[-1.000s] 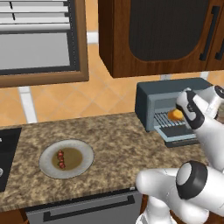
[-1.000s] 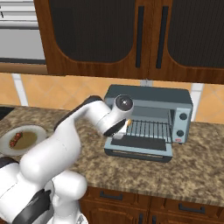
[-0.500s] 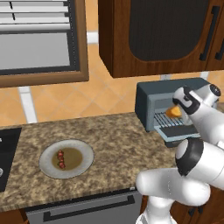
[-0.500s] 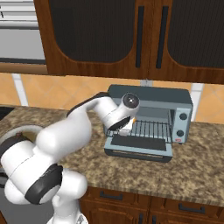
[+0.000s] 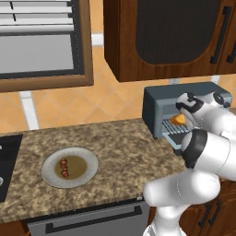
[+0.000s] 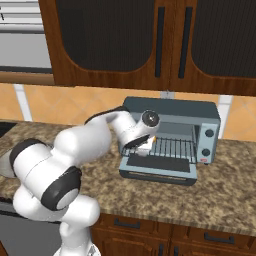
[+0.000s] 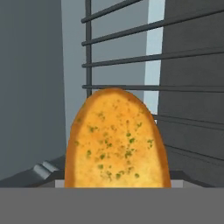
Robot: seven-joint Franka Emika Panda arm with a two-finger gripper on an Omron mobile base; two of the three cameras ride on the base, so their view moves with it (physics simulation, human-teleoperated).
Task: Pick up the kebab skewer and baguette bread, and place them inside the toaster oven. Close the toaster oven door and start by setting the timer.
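The baguette bread (image 5: 177,120) (image 7: 116,141), golden-orange with green flecks, hangs at the mouth of the blue-grey toaster oven (image 5: 157,104) (image 6: 201,112). My gripper (image 5: 183,119) is shut on it, and the loaf hides the fingertips in the hand view. The wire rack (image 7: 175,87) (image 6: 173,148) lies just beyond the loaf. The toaster oven door (image 6: 160,168) lies folded down flat on the counter. Far to the left, the kebab skewer (image 5: 64,168) with dark red chunks rests on a round grey plate (image 5: 88,159).
The oven's knobs (image 6: 209,134) run down its right edge. Dark wood cabinets (image 5: 161,37) hang low over the oven. A black stovetop (image 5: 7,161) sits at the counter's left end. The speckled counter (image 5: 120,147) stretches between plate and oven.
The arm has folded upward and swung round, carrying the baguette bread a little further toward the oven opening. The plate and skewer have stayed put.
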